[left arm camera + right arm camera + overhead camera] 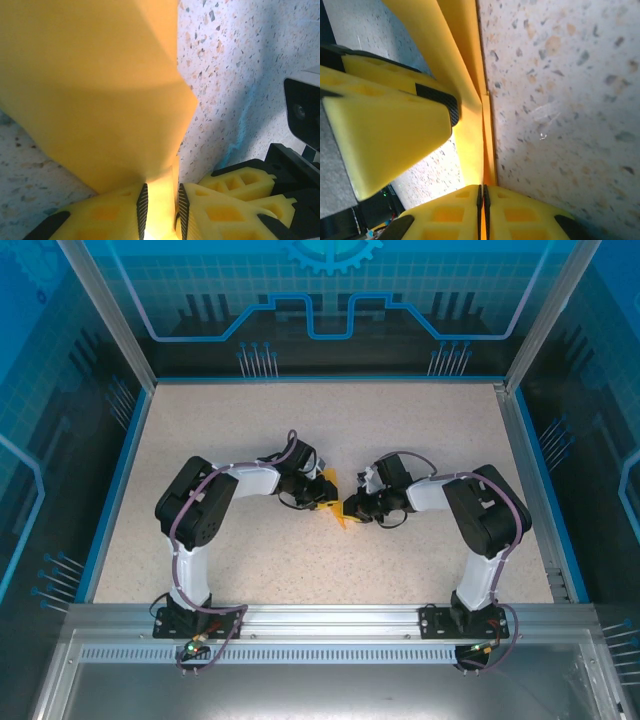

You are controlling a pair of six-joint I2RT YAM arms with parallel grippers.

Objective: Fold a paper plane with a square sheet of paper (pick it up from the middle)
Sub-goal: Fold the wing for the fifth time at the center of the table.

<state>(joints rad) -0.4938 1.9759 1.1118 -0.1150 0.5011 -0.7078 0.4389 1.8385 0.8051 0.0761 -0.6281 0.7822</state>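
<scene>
I see the sheet of paper (343,512) at the middle of the desk (330,420), orange-yellow and already creased, between my two pincers; from the left wrist it fans out wide and angular above the fingers, from the right wrist it runs as a narrow doubled strip along a sharp fold; I cannot tell whether its lower edge touches the desk.

The left pincer (161,207) is closing on the paper between its black pads, with the paper filling the narrow slot; the right pincer (482,196) has its yellow fingers pressed nearly together on a thin edge of the same sheet; the two tips sit just beside each other, and one left finger (395,130) looms close in the right wrist view.

Both arms bend inward with their elbows out, so open speckled surface lies all around the paper, widest toward the far side; a blue rim (120,480) borders the desk, an aluminium rail (330,618) carries the bases at the near edge, and blue printed panels (330,300) wall in the cell.
</scene>
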